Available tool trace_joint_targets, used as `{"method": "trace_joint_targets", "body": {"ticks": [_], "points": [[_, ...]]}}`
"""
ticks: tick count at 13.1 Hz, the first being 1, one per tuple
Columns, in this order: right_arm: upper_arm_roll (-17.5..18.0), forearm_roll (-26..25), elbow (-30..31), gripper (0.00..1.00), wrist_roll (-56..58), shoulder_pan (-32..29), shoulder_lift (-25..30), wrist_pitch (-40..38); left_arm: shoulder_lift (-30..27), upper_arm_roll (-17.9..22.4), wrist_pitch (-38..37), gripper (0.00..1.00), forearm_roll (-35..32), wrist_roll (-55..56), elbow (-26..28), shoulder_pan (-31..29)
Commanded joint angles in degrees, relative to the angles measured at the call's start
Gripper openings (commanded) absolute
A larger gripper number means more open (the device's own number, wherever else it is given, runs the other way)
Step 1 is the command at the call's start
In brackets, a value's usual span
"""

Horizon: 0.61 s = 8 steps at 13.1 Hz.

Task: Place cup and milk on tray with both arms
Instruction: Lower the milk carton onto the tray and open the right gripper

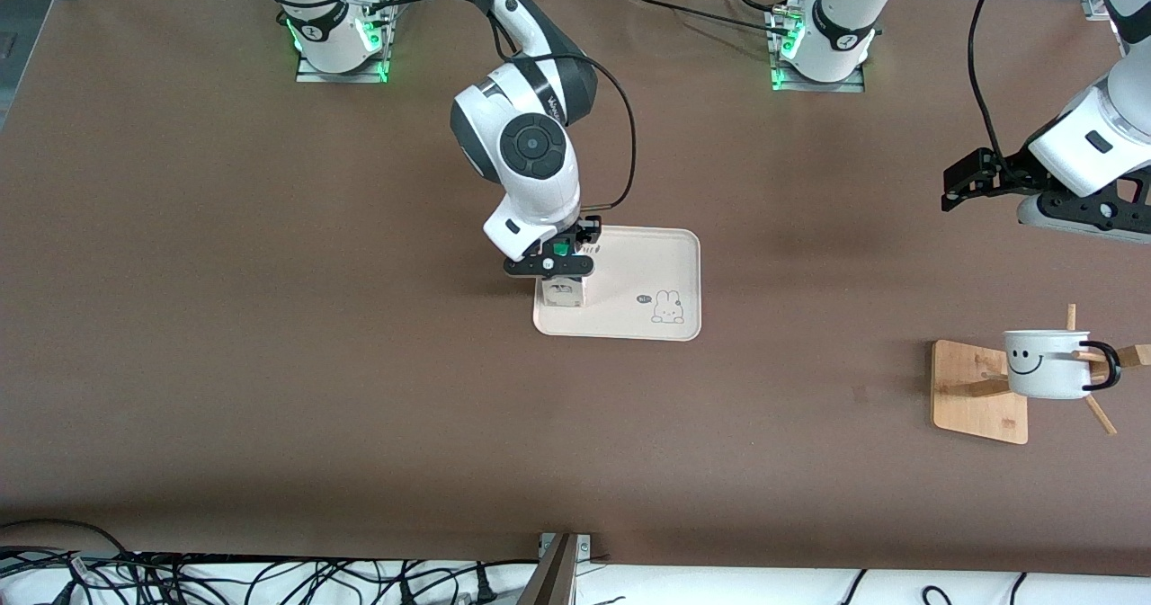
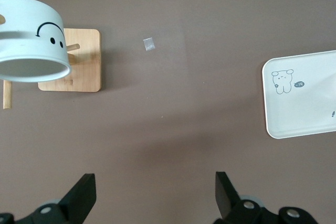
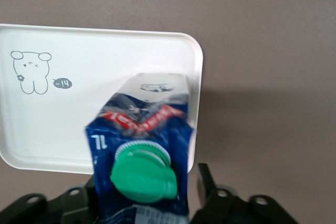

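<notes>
The milk carton (image 1: 565, 292), dark blue with a green cap, stands on the cream tray (image 1: 647, 263) at its corner toward the right arm's end. My right gripper (image 1: 550, 267) is around the carton's top; in the right wrist view (image 3: 147, 182) one finger (image 3: 206, 178) stands a little off the carton (image 3: 142, 129), so the jaws are open. The smiley cup (image 1: 1048, 364) hangs on a bamboo stand, toward the left arm's end. My left gripper (image 1: 953, 187) is wide open and empty in the air over bare table; its wrist view shows the cup (image 2: 31, 35) and the tray (image 2: 310, 103).
The bamboo stand's base (image 1: 976, 389) with wooden pegs holds the cup; it also shows in the left wrist view (image 2: 84, 72). A small pale scrap (image 2: 149, 44) lies on the brown table between stand and tray. Cables run along the table's front edge (image 1: 270, 578).
</notes>
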State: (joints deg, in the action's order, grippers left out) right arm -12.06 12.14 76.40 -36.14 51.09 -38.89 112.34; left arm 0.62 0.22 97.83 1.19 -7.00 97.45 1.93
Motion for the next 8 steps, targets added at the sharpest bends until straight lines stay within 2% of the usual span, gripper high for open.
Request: {"method": "trace_joint_targets", "body": {"ticks": [1,6,8], "points": [[-0.51,1.13,-1.78,1.00,-0.86,0.68,-0.31,-0.10,1.14,-0.05,-1.32,1.00,-1.02,0.24,-1.91,0.19],[-1.56,1.31,-2.66,1.00,0.02,-0.11,5.74,-2.29,1.14,-0.05,-1.32,1.00,-1.01,0.15,-1.91,0.10],[-1.57,1.22,-2.92,1.00,0.37,-3.43,8.81,-6.41,1.14,-0.05,-1.41,1.00,-1.01,0.15,-1.91,0.10]]}}
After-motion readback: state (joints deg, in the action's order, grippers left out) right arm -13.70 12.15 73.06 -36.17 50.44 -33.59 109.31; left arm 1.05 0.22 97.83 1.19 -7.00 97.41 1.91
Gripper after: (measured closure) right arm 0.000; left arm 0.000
